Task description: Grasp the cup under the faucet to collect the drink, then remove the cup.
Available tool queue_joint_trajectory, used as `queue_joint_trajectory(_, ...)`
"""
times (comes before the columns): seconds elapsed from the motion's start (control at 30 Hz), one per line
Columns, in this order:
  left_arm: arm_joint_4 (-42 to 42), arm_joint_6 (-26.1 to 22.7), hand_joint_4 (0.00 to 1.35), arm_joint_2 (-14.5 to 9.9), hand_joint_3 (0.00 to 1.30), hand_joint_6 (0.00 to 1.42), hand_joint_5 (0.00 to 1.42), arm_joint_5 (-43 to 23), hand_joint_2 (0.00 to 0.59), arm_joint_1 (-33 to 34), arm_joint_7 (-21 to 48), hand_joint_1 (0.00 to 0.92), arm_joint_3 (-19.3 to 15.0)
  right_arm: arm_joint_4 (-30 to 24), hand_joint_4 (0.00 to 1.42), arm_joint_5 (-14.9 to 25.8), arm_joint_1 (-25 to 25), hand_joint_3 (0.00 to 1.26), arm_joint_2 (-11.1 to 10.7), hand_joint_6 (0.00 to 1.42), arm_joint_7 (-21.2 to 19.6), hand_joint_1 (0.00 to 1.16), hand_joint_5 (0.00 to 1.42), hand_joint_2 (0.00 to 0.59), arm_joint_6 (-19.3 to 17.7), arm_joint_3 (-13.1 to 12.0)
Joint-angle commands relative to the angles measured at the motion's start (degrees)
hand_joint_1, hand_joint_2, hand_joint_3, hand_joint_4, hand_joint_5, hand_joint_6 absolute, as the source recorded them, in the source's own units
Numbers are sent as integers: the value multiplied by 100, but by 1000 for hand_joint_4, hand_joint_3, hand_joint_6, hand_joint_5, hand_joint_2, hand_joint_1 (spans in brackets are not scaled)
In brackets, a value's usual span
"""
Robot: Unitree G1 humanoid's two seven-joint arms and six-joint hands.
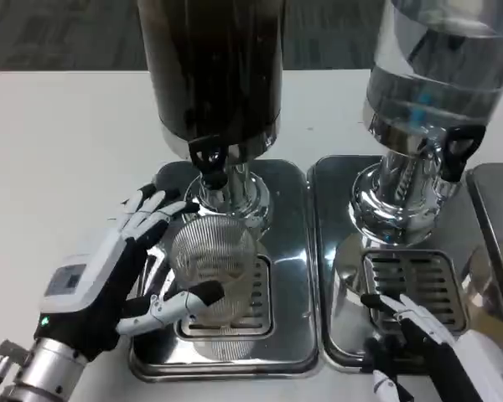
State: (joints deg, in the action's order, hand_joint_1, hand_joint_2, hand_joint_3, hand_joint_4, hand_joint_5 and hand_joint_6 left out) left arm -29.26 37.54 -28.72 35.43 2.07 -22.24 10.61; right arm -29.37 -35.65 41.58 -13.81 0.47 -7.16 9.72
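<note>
The cup (214,268) is clear ribbed glass and stands upright on the drain grille (256,306) of the left steel tray (289,251), directly below the black faucet (210,161) of the dark drink dispenser (211,67). The left hand (121,268) is at the cup's left side with fingers spread apart; its thumb reaches across the cup's front lower wall and the upper fingers lie near the rim, but whether they actually touch the glass cannot be told. The right hand (423,339) hovers open above the front edge of the second tray (335,251), well apart from the cup. On the white desk (59,142) there is one cup and at least three dispensers, the second one clear (436,75).
</note>
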Motion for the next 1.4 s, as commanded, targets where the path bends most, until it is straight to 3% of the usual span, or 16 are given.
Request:
queue_joint_trajectory(0.03, 631, 83, 0, -167, 178, 29, 32, -328, 50, -392, 114, 0, -311, 20, 76, 41, -18, 177, 8, 265, -11, 544, 61, 586, 29, 0)
queue_joint_trajectory(0.2, 1200, 330, 16, -318, 169, 45, 67, -1075, 62, -747, 540, 0, -740, 39, 76, 29, -48, 178, 28, 265, -12, 543, 61, 586, 42, 43)
queue_joint_trajectory(0.37, 1687, 556, 141, -376, 208, 169, 192, -2030, 81, -1059, 1080, 0, -1262, 50, 76, 33, -72, 178, 20, 265, -10, 542, 61, 586, 38, 64)
queue_joint_trajectory(0.5, 1952, 602, 271, -384, 311, 302, 299, -3086, 81, -1214, 1774, 0, -1597, 50, 76, 37, -94, 178, -3, 265, 5, 542, 61, 586, 45, 54)
queue_joint_trajectory(0.6, 2064, 426, 320, -400, 359, 344, 337, -4296, 60, -1132, 2707, 0, -1698, 62, 76, 55, -116, 178, -15, 265, 19, 542, 61, 586, 43, 53)
queue_joint_trajectory(0.63, 2135, 153, 318, -501, 361, 338, 339, -4981, 59, -1014, 3340, 0, -1677, 64, 76, 50, -126, 178, -18, 265, 25, 542, 61, 586, 47, 56)
queue_joint_trajectory(0.73, 2230, -559, 289, -674, 348, 299, 320, -6233, 56, -723, 4716, 0, -1655, 95, 76, 67, -166, 178, -14, 265, 18, 542, 61, 586, 41, 51)
queue_joint_trajectory(0.93, 2208, -2139, 178, -765, 272, 174, 221, -7578, 25, -180, 6621, 0, -1949, 174, 76, 104, -268, 178, 5, 265, 38, 542, 61, 586, 60, 88)
queue_joint_trajectory(1.13, 2074, -3286, 141, -747, 237, 131, 187, -7947, 10, 241, 7534, 0, -2264, 253, 76, 128, -352, 178, -6, 260, 29, 539, 61, 586, 53, 91)
queue_joint_trajectory(1.4, 1822, -4072, 141, -676, 237, 121, 186, -7850, 11, 714, 8075, 0, -2467, 350, 76, 201, -350, 178, 54, 253, -50, 534, 61, 586, 26, 109)
